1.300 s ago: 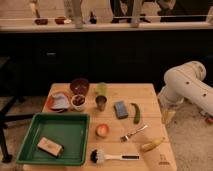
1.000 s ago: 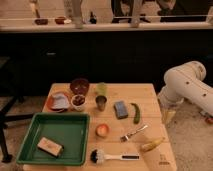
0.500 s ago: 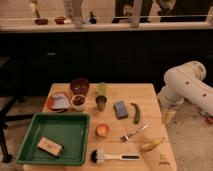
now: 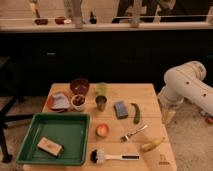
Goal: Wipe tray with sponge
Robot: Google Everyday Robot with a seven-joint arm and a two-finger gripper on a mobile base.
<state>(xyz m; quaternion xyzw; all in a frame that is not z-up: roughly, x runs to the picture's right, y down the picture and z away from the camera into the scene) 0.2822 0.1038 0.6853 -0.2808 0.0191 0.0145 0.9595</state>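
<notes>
Start of job, not wiping yet: holding end effector (image 4: 168,116) wide and empty, just off bench (image 4: 150,97) at 3 o'clock. Next, likely reaching toward 9 o'clock for sponge (image 4: 120,109), lying mid-bench at 2 o'clock from tray (image 4: 67,131), then pinching and carrying it over.

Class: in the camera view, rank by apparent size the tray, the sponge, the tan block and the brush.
1. tray
2. brush, by length
3. tan block
4. sponge

The gripper hangs open beside the table, at its right edge.
</notes>
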